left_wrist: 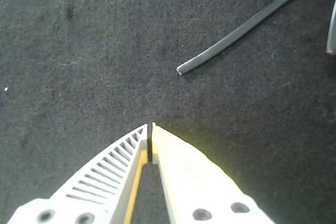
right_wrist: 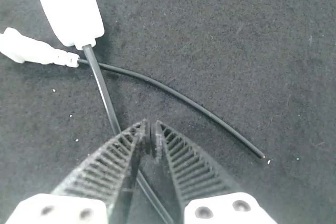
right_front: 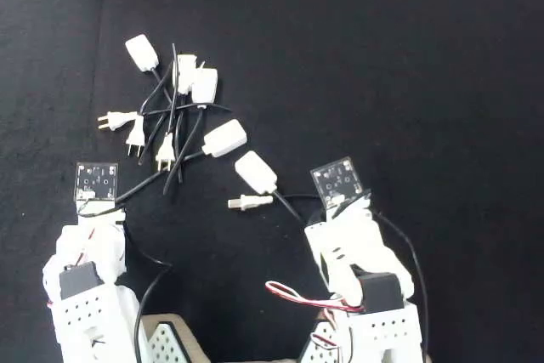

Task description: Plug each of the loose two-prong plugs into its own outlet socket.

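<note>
Several white outlet sockets with black cables lie tangled at the back left; the nearest are one socket [right_front: 224, 138] and another socket [right_front: 255, 172]. Three loose two-prong plugs [right_front: 136, 135] lie in that tangle, and a fourth plug [right_front: 249, 202] lies alone by the near socket. My left gripper [left_wrist: 151, 127] is shut and empty over bare cloth, short of a cut cable end [left_wrist: 181, 71]. My right gripper [right_wrist: 152, 128] is shut, hovering over the black cable [right_wrist: 102, 90] of a socket [right_wrist: 71, 6]. The lone plug [right_wrist: 31, 50] lies beside that socket.
A black cloth [right_front: 408, 82] covers the table. The left arm [right_front: 85, 252] and right arm [right_front: 357, 252] stand at the near edge. A thin loose cable [right_wrist: 178, 98] runs from the lone plug across the cloth. Red and white wires [right_front: 293, 295] loop near the right arm's base.
</note>
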### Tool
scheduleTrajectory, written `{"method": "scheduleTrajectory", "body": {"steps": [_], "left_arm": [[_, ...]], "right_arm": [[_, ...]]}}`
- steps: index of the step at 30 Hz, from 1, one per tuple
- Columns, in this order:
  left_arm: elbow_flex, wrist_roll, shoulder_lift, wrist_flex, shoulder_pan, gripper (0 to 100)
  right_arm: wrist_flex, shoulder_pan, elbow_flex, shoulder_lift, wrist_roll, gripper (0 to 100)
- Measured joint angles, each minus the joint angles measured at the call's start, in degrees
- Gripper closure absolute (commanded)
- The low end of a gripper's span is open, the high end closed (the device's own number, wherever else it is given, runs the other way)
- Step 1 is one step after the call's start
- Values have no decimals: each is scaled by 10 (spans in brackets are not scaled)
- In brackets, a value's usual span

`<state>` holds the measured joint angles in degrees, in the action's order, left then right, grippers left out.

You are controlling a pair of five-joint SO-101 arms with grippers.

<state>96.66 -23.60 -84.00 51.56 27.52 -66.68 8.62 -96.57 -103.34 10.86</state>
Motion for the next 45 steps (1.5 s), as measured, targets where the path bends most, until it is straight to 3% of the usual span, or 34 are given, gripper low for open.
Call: {"method": "scheduleTrajectory", "body": {"steps": [12, 20, 28, 36, 45], "left_arm": [[0, 0, 0, 0, 0, 970], [0, 0, 0, 0, 0, 970], [0, 0, 0, 0, 0, 970], [0, 0, 0, 0, 0, 970], [0, 0, 0, 0, 0, 970]], "right_arm": [[0, 11, 0, 0, 0, 984], [-41, 93, 0, 0, 0, 985], [-11, 205, 0, 0, -27, 985], [-2, 202, 0, 0, -122, 985], [-13, 181, 4, 0, -135, 984]]}}
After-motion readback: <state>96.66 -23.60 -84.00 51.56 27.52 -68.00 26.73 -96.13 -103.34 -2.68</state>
